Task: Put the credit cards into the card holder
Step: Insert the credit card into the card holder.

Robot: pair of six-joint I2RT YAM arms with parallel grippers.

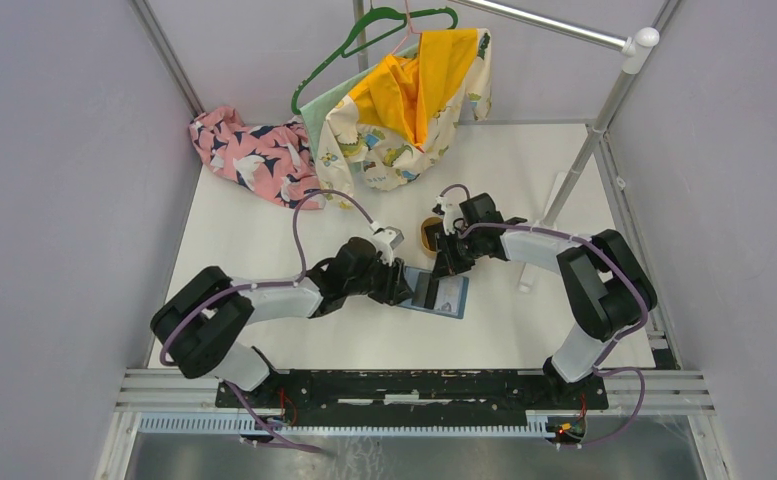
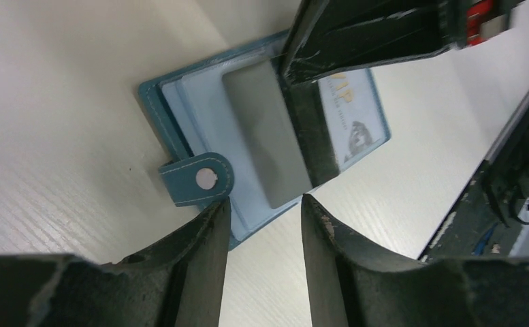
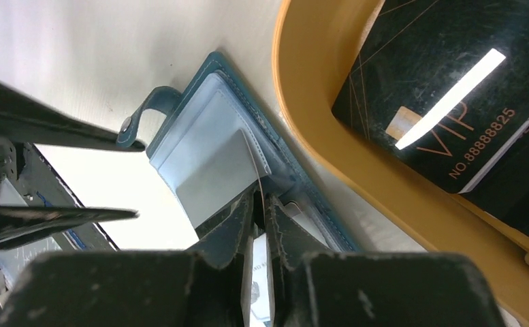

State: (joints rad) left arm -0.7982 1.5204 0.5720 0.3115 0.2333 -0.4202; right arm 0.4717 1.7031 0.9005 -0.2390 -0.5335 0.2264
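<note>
Left gripper [image 2: 265, 204]: fingers stand apart with a clear gap and nothing between them, low over the table [image 2: 57, 136].
Wallet [image 2: 156, 109]: teal, lying open and flat on the table just ahead of the left gripper's fingertips, with its near edge reaching the gap between them.
Snap tab [image 2: 197, 180]: sticks out from the wallet's edge, right at the tip of the finger on the left of the left wrist view.
Grey card [image 2: 261, 129]: sits in the wallet's clear pocket, straight ahead of the left gripper.
Pale card [image 2: 357, 116]: printed, in the wallet's other half, ahead and to the right of the left gripper, partly covered by the right gripper's finger.
Right gripper [image 3: 260, 201]: tips down at the wallet's middle, by the clear pocket's edge. Only a thin slit shows between the fingers, and I cannot tell whether they pinch anything.
Tray [image 3: 309, 129]: tan rim, just right of the right gripper, close beside the wallet.
Black card [image 3: 438, 88]: lies in the tray with VIP lettering, ahead and right of the right gripper, clear of its fingers.
</note>
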